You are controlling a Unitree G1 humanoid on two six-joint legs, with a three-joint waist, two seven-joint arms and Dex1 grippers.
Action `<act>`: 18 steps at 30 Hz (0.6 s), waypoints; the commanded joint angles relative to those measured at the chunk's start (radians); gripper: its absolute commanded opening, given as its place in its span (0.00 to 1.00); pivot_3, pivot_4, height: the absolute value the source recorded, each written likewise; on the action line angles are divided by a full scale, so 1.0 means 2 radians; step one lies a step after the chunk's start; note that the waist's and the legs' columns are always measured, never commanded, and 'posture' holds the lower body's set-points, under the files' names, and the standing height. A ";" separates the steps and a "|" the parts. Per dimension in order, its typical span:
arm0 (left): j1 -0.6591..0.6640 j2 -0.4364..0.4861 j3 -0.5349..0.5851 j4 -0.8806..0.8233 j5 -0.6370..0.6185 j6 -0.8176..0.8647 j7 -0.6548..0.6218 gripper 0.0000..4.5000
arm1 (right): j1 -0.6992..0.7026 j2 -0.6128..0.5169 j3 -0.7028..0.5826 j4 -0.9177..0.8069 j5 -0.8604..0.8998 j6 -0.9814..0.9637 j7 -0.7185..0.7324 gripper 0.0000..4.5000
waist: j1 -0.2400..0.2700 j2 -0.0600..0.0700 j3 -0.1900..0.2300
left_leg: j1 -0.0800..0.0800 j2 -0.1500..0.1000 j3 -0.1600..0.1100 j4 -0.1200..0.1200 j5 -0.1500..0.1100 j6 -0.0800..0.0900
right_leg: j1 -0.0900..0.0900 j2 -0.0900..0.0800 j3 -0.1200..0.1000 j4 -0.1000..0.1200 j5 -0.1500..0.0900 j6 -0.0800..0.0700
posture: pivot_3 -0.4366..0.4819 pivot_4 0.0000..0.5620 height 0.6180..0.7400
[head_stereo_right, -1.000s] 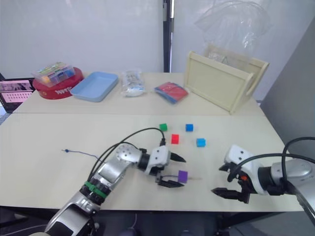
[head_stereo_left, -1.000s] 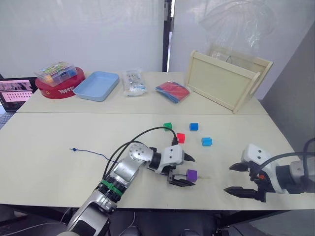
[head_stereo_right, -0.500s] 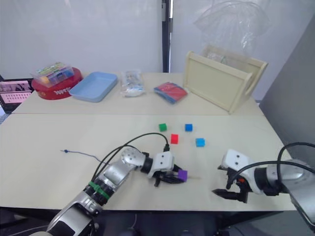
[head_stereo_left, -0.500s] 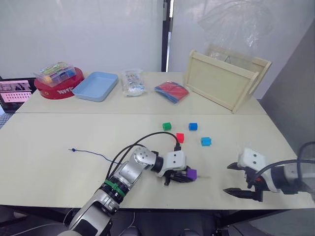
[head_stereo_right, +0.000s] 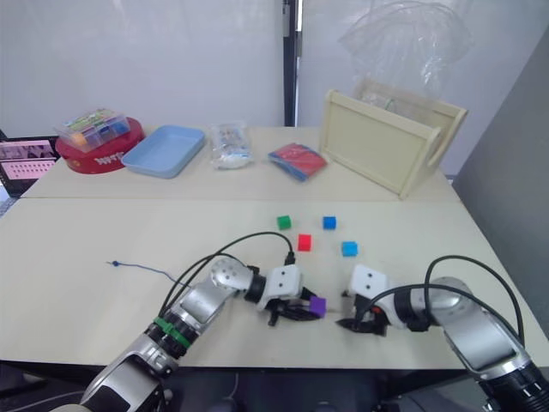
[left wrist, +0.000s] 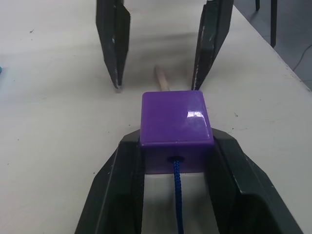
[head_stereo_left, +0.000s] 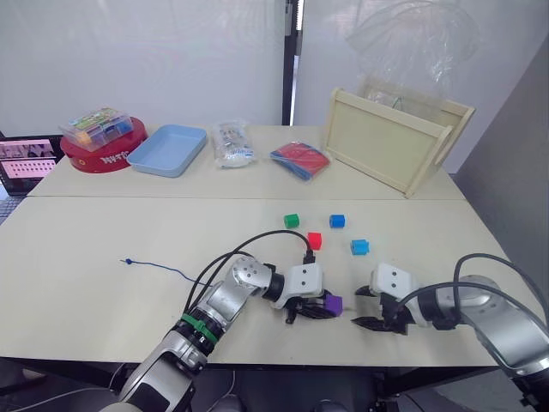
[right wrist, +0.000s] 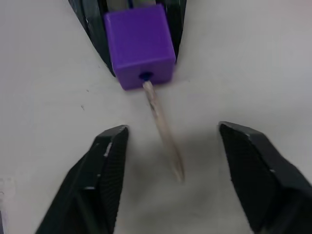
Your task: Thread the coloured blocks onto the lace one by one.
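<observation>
We see the left tool pinching the purple block between its two black fingers, low over the pale worktop near its front edge. The lace enters the hole in the block's near face as a thin dark blue string, and its pale stiff tip sticks out of the far face, lying slanted along the worktop. Facing it, the right tool is spread wide, its two fingertips set on either side of the tip without touching it, just beside the purple block. From the head views we follow the rest of the lace running back from the left tool across the worktop to a small knot well off to the robot's left. The other four blocks sit loose farther back, near one another: the green block, the red block, the dark blue block and the light blue block. Along the far side of the worktop stand a clear box of coloured pieces on a red round tin, a light blue tray, a flat red-and-blue packet and a pale wooden crate.
</observation>
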 commanded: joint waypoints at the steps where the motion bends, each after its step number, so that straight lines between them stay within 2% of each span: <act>1: -0.001 -0.001 0.001 -0.015 -0.005 -0.008 -0.003 0.27 | -0.004 0.001 0.002 -0.008 -0.003 0.003 -0.001 0.37 | 0.000 0.000 0.000 | 0.000 0.000 0.000 0.000 0.000 0.000 | 0.000 0.000 0.000 0.000 0.000 0.000 | 0.48 0.27 1.00; 6: -0.002 0.000 0.004 -0.013 -0.003 -0.011 0.000 0.27 | -0.001 -0.006 0.005 0.002 -0.011 0.000 -0.001 0.00 | -0.001 0.000 0.000 | 0.000 0.000 0.000 0.000 0.000 0.000 | 0.000 0.000 0.000 0.000 0.000 0.000 | 0.48 0.27 1.00; 9: -0.006 0.011 0.015 -0.010 -0.005 -0.022 0.000 0.27 | -0.006 -0.007 0.005 0.010 -0.012 -0.003 0.002 0.00 | -0.001 0.000 0.000 | 0.000 0.000 0.000 0.000 0.000 0.000 | 0.000 0.000 0.000 0.000 0.000 0.000 | 0.48 0.27 1.00; 11: -0.010 0.031 0.041 -0.001 -0.013 -0.038 0.006 0.27 | -0.017 -0.009 0.007 0.020 -0.014 -0.008 0.008 0.00 | -0.001 0.000 0.000 | 0.000 0.000 0.000 0.000 0.000 0.000 | 0.000 0.000 0.000 0.000 0.000 0.000 | 0.48 0.27 1.00; 18: -0.019 0.141 0.160 0.079 -0.049 -0.079 0.018 0.27 | -0.059 -0.007 0.024 0.065 -0.025 -0.028 0.034 0.00 | -0.011 0.000 0.000 | 0.001 0.000 0.000 0.000 0.000 0.000 | 0.000 0.000 0.000 0.001 0.000 0.000 | 0.48 0.27 1.00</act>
